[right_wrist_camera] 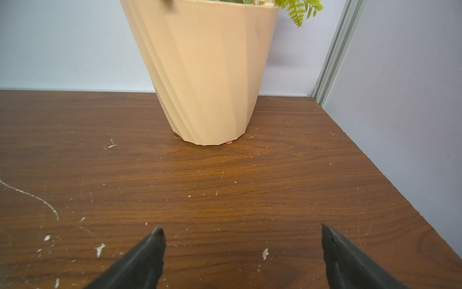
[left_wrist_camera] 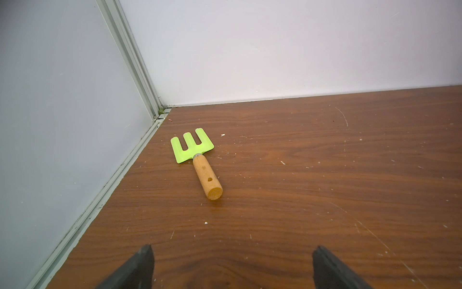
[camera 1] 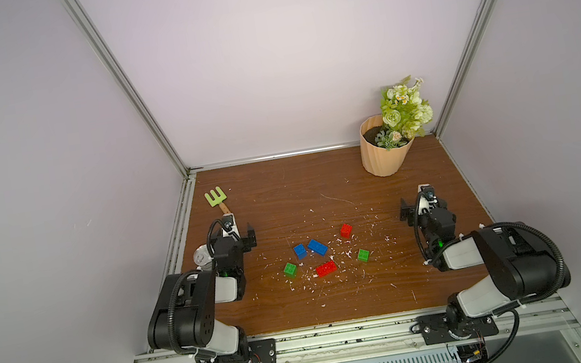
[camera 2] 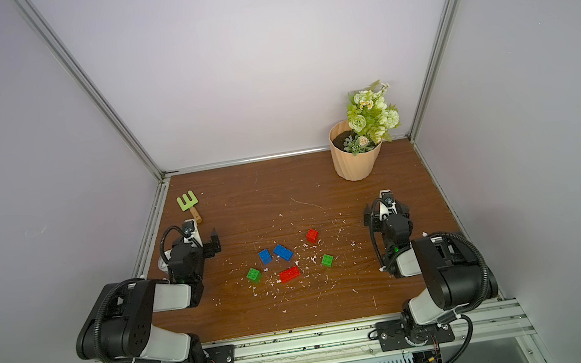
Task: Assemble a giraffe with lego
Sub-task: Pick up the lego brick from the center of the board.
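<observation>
Held the black-and-white left arm (camera 1: 190,303) and right arm (camera 1: 507,259) folded, elbows raised; showed the black two-fingered left gripper (left_wrist_camera: 232,250) and right gripper (right_wrist_camera: 242,229) spread wide, empty, aimed forward.

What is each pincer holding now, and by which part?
Nothing is held. The left pincer and the right pincer stand open and empty; the six small plastic lego bricks lie loose on the brown wooden table.
</observation>
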Robot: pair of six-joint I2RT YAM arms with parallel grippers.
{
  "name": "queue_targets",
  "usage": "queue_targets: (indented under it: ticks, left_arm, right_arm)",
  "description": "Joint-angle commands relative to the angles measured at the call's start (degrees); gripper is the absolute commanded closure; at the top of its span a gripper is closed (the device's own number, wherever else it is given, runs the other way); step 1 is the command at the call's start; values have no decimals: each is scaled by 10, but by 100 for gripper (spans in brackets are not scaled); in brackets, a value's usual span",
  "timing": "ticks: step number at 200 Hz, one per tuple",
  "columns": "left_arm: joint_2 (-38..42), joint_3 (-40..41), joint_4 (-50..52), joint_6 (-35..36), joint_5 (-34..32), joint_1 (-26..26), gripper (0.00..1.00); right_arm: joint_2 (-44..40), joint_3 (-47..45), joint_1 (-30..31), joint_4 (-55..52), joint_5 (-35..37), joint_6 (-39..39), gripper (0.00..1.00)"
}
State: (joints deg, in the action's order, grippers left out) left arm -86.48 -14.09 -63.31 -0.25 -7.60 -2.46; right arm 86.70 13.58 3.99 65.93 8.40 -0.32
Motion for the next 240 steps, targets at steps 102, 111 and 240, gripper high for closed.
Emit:
queue_targets:
  ticks: [102,111,240]
  left_arm:
    - [106,-176,322,-42,-9,-22,1]
    - [121,-200,371,-55,-33,-39,0]
    - [299,-301,827,-193,226,-61,1]
  right_arm:
    - [-100,292,90,-497,45,47,0]
    - [-107,304,105,-522,53,81,0]
    - [-185,333,356,-773,-18,272,1]
